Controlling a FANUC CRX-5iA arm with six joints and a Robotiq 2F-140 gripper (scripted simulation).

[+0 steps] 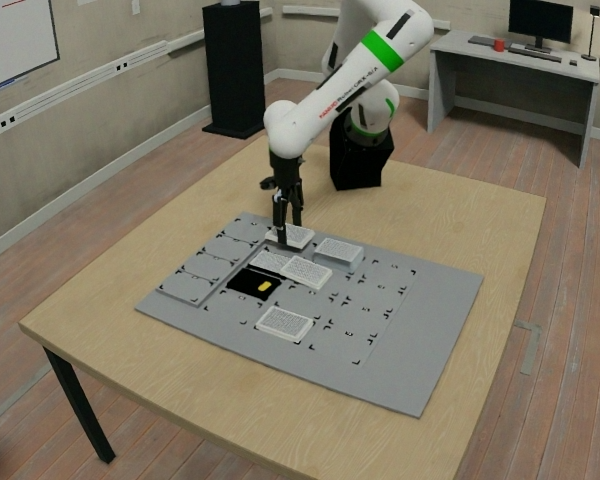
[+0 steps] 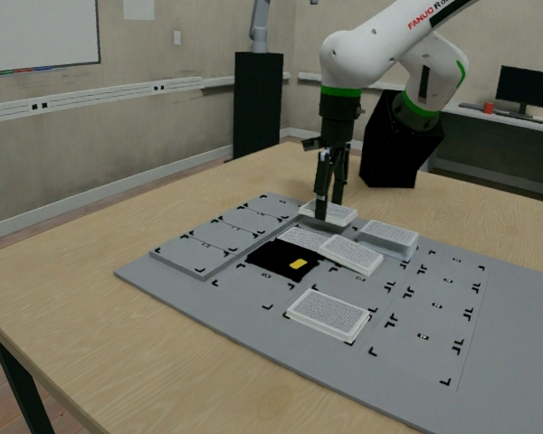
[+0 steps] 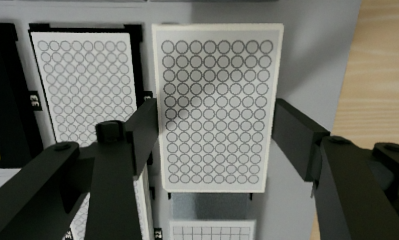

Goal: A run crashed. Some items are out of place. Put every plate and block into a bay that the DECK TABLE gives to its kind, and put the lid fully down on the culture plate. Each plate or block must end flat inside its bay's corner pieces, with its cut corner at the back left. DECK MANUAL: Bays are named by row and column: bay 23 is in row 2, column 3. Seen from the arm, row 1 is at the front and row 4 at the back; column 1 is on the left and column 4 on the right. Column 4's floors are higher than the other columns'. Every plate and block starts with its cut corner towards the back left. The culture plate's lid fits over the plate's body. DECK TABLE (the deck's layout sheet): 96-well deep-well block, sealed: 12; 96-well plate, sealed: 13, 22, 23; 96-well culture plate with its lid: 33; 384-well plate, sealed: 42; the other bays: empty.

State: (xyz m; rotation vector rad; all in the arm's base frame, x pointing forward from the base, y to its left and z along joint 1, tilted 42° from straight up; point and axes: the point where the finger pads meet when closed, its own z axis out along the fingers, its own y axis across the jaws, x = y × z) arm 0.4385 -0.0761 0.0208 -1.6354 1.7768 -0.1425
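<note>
Big wooden counter [image 1: 445, 232] under a flat gray deck [image 1: 434, 310]. White arm [image 1: 341, 87] reaching down at 12 o'clock on the deck. Black claw [image 3: 216, 131] pinching a white 96-well plate [image 3: 216, 107] by its long sides. Plate above the deck's 12 o'clock edge, beside another round-well plate [image 3: 86, 85] at 9 o'clock.

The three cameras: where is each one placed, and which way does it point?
Top: high above the table's far side, looking down across the grey deck at the whole arm.
Exterior: lower, off a table corner, looking across the deck at the arm's lower half.
Wrist: on the arm's end, looking straight down; both fingers show.
Shared: all three show the gripper shut on the white plate, with a neighbouring plate beside it.
</note>
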